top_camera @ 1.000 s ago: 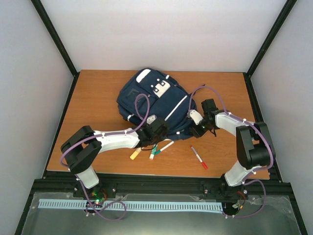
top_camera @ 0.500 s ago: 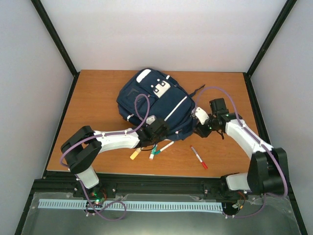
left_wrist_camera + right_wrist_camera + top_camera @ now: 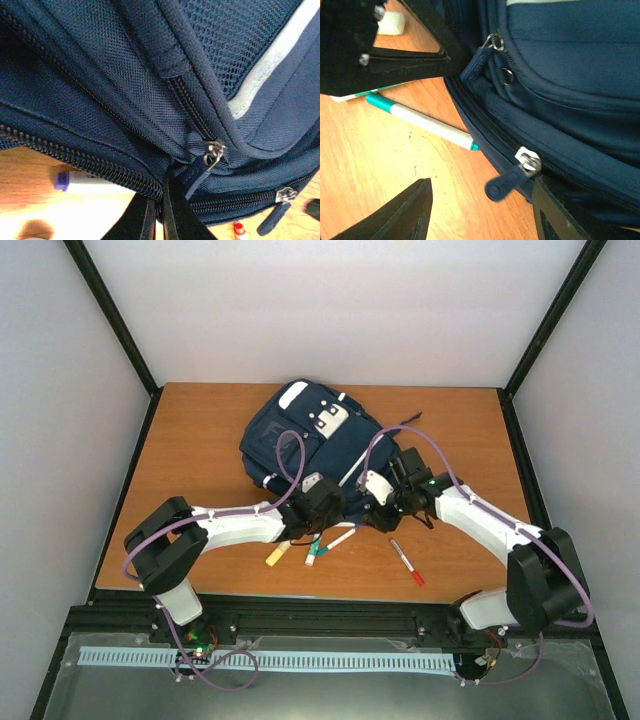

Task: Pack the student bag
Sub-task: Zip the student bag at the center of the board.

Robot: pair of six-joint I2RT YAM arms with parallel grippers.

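Note:
The student bag (image 3: pixel 310 435), navy with white stripes and a white patch, lies in the middle of the table. My left gripper (image 3: pixel 322 512) is at its near edge; in the left wrist view the gripper (image 3: pixel 160 212) is shut, pinching the bag's fabric (image 3: pixel 125 100) beside a zipper line. My right gripper (image 3: pixel 385 508) is at the same near edge, just right of the left one. In the right wrist view it (image 3: pixel 480 212) is open, its jaws either side of a dark zipper pull (image 3: pixel 507 182) with a silver slider, touching nothing.
Markers lie on the wood before the bag: a yellow-capped one (image 3: pixel 277 555), a teal one (image 3: pixel 315 552), a white one (image 3: pixel 340 538), a red one (image 3: pixel 407 562). The teal marker (image 3: pixel 427 125) runs under the bag's edge. Black frame posts bound the table.
My right arm has swung left from the bag's right side to its near edge, close to the left gripper. The left gripper and the bag have stayed put.

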